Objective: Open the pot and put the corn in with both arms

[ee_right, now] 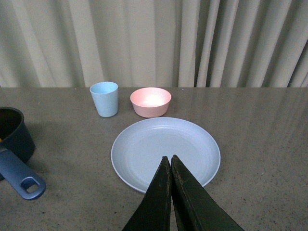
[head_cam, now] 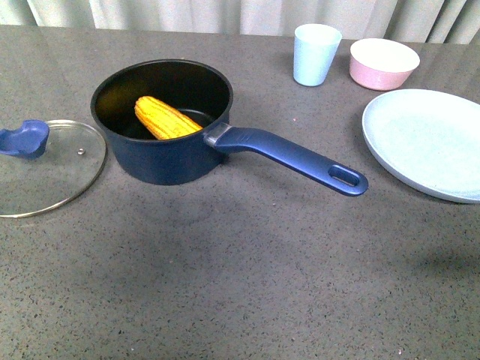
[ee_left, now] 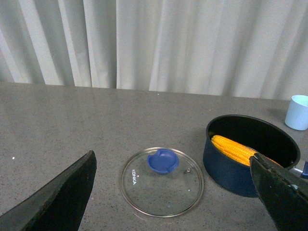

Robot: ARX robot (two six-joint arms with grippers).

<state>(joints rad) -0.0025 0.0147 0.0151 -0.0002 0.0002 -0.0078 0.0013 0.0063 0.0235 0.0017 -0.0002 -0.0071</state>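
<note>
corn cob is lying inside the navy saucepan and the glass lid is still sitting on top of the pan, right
Not quite. The corn cob does lie inside the navy saucepan, but the glass lid is not on top of it. The lid lies flat on the table beside the pan, on the side away from the handle, and the pan is open. The front view shows this, and the left wrist view agrees.

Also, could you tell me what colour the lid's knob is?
Blue; the knob on the glass lid shows best in the left wrist view.

One pot [head_cam: 161, 120], corn [head_cam: 166, 118], lid [head_cam: 45, 166], cup [head_cam: 316, 54], bowl [head_cam: 383, 63], plate [head_cam: 427, 142] — seemingly all.
</note>
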